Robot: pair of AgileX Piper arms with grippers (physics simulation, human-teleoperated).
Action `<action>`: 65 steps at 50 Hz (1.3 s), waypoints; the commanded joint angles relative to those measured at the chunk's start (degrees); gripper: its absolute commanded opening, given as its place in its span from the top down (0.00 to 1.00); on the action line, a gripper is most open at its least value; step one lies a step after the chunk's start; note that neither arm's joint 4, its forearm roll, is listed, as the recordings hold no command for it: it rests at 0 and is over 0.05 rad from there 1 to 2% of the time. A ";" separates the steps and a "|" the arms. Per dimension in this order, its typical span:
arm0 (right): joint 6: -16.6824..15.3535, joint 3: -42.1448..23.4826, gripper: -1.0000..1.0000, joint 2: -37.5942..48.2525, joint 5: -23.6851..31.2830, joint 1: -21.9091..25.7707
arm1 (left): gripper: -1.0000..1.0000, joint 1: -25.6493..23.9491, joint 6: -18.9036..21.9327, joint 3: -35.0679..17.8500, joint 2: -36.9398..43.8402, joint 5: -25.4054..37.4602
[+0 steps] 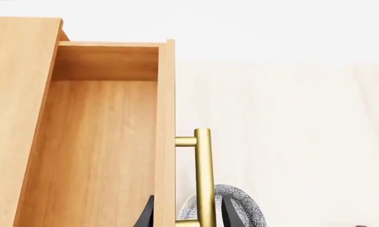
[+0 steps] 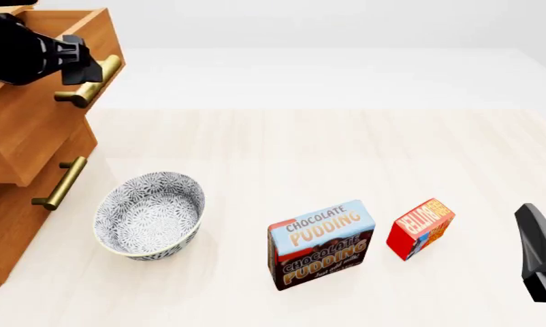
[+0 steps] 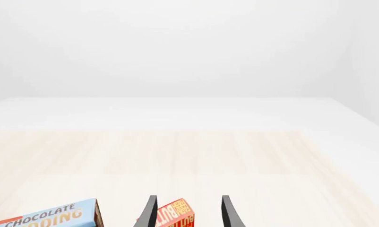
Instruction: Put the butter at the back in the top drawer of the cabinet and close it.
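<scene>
The top drawer [image 2: 37,116] of the cabinet [image 2: 14,225] stands pulled out at the 10 o'clock corner of the front view. Its interior [image 1: 95,151] shows empty wood in the left wrist view. The left hand [image 2: 77,65] sits at the brass handle [image 1: 203,179], one finger either side of the bar. Whether the fingers press the bar cannot be told.

The butter [image 2: 421,227] stands on the counter [image 2: 346,150] at 4 o'clock, just beside the pudding box [image 2: 321,244] and apart from it. The right hand [image 3: 186,213] is open and holds nothing. The butter lies partly between its fingers in the right wrist view.

Hazards, as judged:
- A finger may strike the butter's top on descent and tip it.
- A drifting approach may push the butter into the pudding box.
- The left arm may obstruct the drawer opening during placement.
- The bowl [image 2: 150,214] lies at 8 o'clock, near the carry path.
</scene>
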 commanded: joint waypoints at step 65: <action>0.00 0.00 0.00 0.00 0.00 0.00 | 0.00 -10.99 -0.55 -1.78 4.40 -2.41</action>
